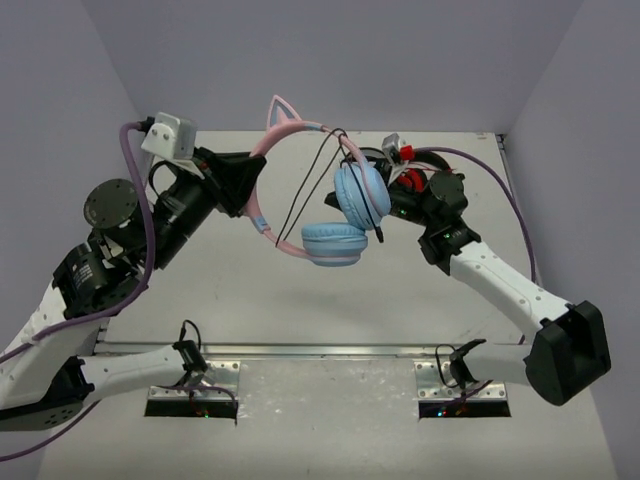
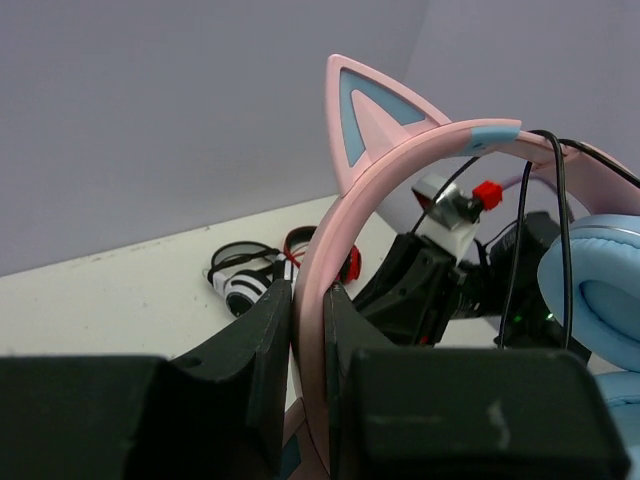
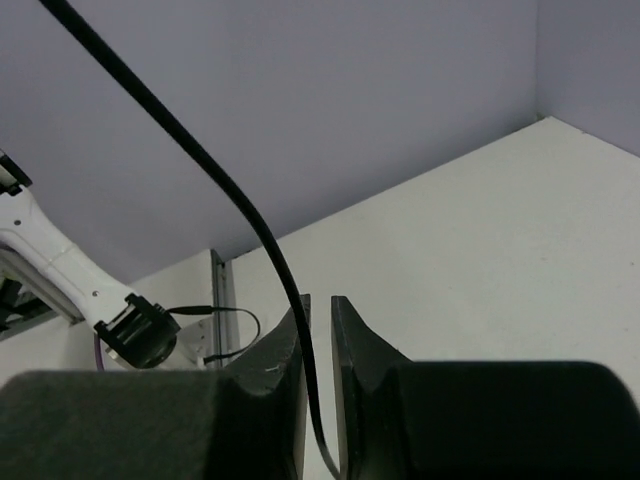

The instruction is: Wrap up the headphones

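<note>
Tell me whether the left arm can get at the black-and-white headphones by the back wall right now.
Probably not yet. The left pincer is shut on the pink headband, so it is occupied. The black-and-white headphones lie ahead with nothing visibly between, but it must let go first.

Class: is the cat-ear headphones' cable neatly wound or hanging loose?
Loose: the cable drapes over the headband in slack strands, one passing through the right gripper.

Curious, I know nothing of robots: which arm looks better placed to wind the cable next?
Probably the right. The right gripper has the black cable running between its nearly closed fingers, while the left gripper is clamped on the pink headband, holding the headphones up.
</note>
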Robot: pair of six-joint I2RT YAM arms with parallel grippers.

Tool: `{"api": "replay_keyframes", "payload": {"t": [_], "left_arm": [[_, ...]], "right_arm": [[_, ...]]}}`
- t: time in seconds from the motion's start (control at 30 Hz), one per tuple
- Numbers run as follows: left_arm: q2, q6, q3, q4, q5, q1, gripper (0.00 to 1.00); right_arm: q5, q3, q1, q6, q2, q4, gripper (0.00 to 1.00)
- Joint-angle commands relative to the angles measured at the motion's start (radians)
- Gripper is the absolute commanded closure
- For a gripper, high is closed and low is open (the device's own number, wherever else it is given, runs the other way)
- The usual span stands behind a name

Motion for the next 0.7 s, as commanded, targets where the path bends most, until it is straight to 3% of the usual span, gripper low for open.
{"api": "replay_keyframes", "payload": {"t": [0.0, 0.27, 0.37, 0.67], "left_arm": [[0.015, -0.047, 0.098, 0.143, -0.059, -0.011, 1.0], [0.064, -0.055, 0.218, 0.168, -0.142, -0.011, 1.0], [0.076, -0.046, 0.219, 0.203, -0.199, -0.011, 1.0], [0.13, -0.043, 0.186, 0.33, -0.423, -0.011, 1.0]], "right_arm": [[-0.022, -0.05, 0.0, 0.124, 0.037, 0.242, 0.87], [0.017, -0.157, 0.064, 0.184, 0.1, 0.405, 0.94], [0.054, -0.203, 0.104, 0.152, 0.099, 0.396, 0.99], [0.22, -0.278, 0.287, 0.021, 0.013, 0.314, 0.99]]}}
